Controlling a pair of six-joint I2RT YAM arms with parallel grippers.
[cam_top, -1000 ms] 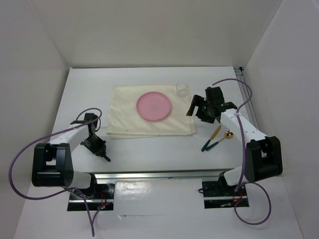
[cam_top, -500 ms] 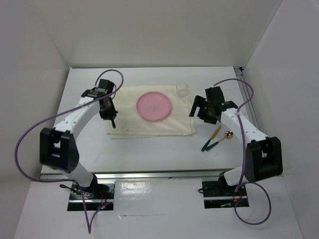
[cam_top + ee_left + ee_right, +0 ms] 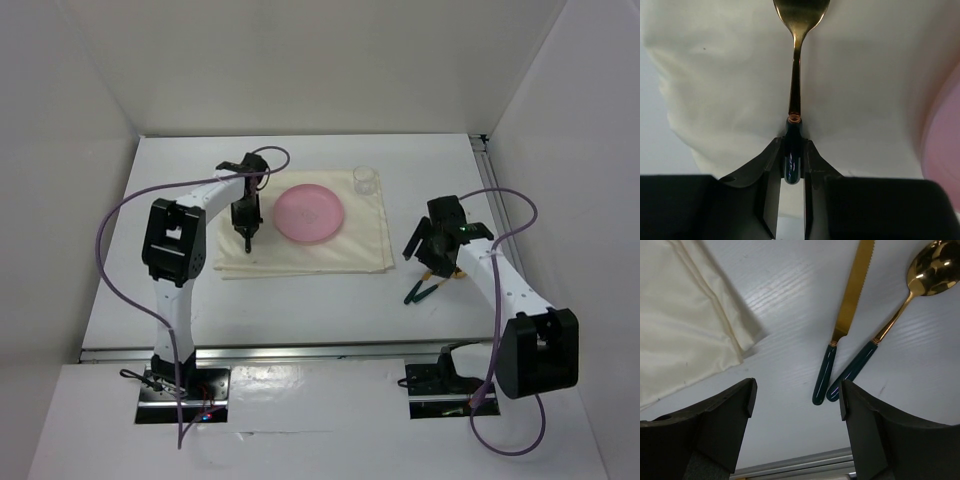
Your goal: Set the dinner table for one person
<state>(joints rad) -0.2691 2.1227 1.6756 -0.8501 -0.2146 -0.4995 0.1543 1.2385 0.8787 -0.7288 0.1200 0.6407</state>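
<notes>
Since half a second ago the left arm has swung further in over the cream cloth mat [image 3: 300, 255], and the left gripper [image 3: 247, 212] now hangs just beside the left rim of the pink plate [image 3: 310, 213]. Its fingers are closed tight on the dark green handle of a gold-stemmed utensil [image 3: 796, 75]. The wrist view cuts off the utensil's head, so I cannot tell whether it is a fork or a spoon, nor whether it touches the cloth beneath it.

Over on the other side, the right gripper [image 3: 437, 245] has drawn back from the mat's right edge toward the near side. It now hovers above the knife [image 3: 850, 315] and spoon [image 3: 890, 325]. Its jaws stand wide apart with nothing between them. Both pieces lie on bare tabletop just right of the mat, with their green handles side by side and almost touching at the near ends. A small clear glass [image 3: 366, 179] stands at the mat's far right corner.

Everything rests on the dinner table [image 3: 300, 310], the matte white top that fills the enclosure floor. Silver rails [image 3: 300, 350] run along its near and right edges, and the mat lies around its middle.
</notes>
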